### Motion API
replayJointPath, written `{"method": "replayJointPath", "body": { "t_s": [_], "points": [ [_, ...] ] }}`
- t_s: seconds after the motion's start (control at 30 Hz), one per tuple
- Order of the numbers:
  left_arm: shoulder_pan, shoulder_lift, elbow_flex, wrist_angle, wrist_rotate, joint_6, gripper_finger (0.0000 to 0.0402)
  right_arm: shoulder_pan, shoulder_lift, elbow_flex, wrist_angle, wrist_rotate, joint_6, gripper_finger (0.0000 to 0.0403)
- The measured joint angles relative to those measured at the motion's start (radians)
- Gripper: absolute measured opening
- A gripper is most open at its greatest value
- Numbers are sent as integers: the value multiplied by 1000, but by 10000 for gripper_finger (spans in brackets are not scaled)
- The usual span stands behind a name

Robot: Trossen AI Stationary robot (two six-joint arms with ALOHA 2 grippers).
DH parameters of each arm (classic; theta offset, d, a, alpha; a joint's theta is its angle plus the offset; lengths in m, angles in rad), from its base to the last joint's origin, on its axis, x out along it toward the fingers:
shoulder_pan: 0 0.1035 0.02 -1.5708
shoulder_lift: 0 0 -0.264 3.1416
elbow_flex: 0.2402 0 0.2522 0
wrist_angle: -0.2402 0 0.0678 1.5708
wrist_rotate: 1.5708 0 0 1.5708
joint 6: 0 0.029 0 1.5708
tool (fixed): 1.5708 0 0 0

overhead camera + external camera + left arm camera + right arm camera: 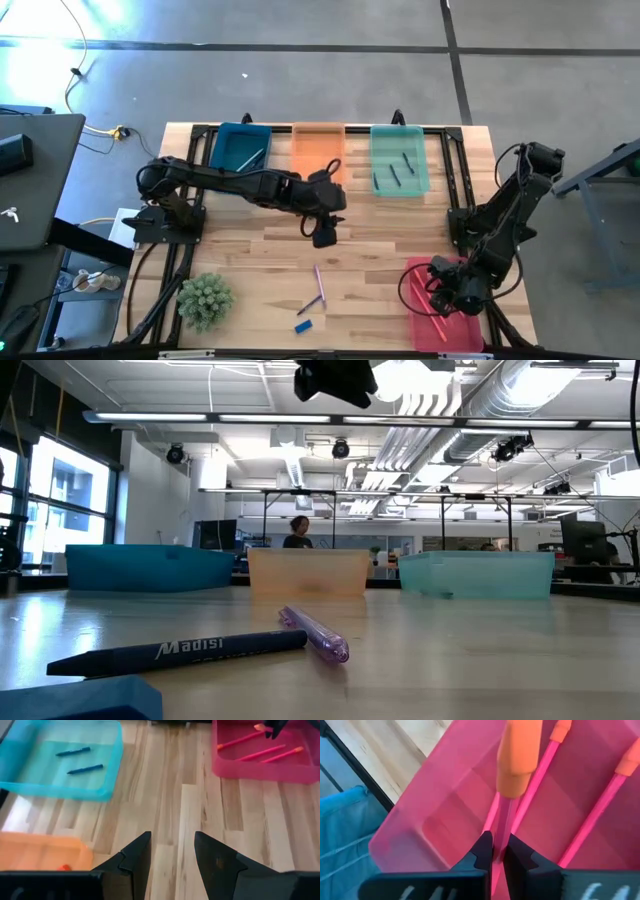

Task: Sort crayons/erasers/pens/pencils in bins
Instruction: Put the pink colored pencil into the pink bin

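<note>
Pencil point(519, 755), pink, pinched in the right claw point(498, 851) over the pink bin point(420, 820) for release; left claw point(172, 852) gapes, empty.

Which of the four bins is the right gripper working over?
The pink-red bin, alone at the table's near right corner; the right gripper is shut on a pink pencil above it.

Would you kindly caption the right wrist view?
Right gripper shut on a pink pencil over the pink bin.
</note>
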Motion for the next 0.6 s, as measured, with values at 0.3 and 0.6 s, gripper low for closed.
{"method": "replayJointPath", "body": {
  "t_s": [0.3,0.6],
  "points": [
    [-27,2,0,-64,0,-128,140,0,0,-1,-10,-17,37,11],
    [-120,6,0,-223,-72,-327,140,-2,1,-1,-53,-42,46,12]
  ]
}}
